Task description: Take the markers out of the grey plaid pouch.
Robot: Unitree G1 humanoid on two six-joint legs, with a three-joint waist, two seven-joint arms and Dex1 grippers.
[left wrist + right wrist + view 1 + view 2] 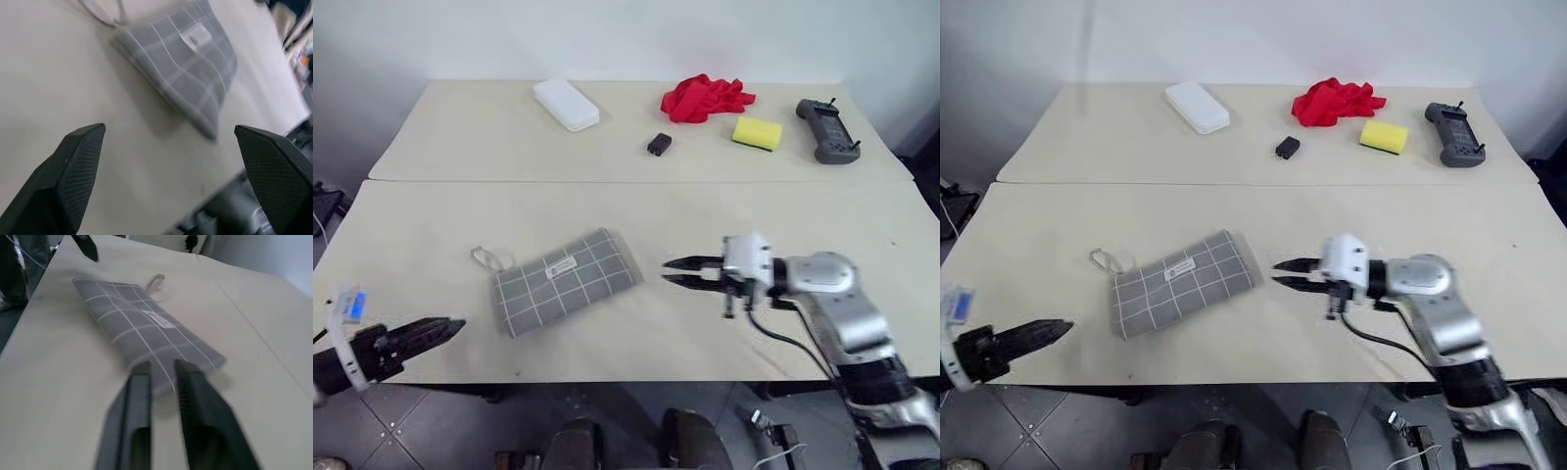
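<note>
Head views: the grey plaid pouch (565, 280) lies flat on the near desk (431, 235), closed, its cord loop toward the robot's left. The right gripper (677, 271) hovers just beside the pouch's right end, fingers nearly clenched, grasping nothing. The left gripper (450, 327) sits at the desk's near-left edge.

Left wrist view: fingers (73, 171) spread wide, released, pouch ahead.

Right wrist view: fingers (139, 401) close together, almost at the pouch edge.

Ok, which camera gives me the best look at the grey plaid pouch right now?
The left eye view: the grey plaid pouch lies whole and unobstructed, label and cord loop visible. The right eye view shows much the same. The left wrist view shows most of it obliquely; in the right wrist view the right gripper overlaps its near end.
</note>
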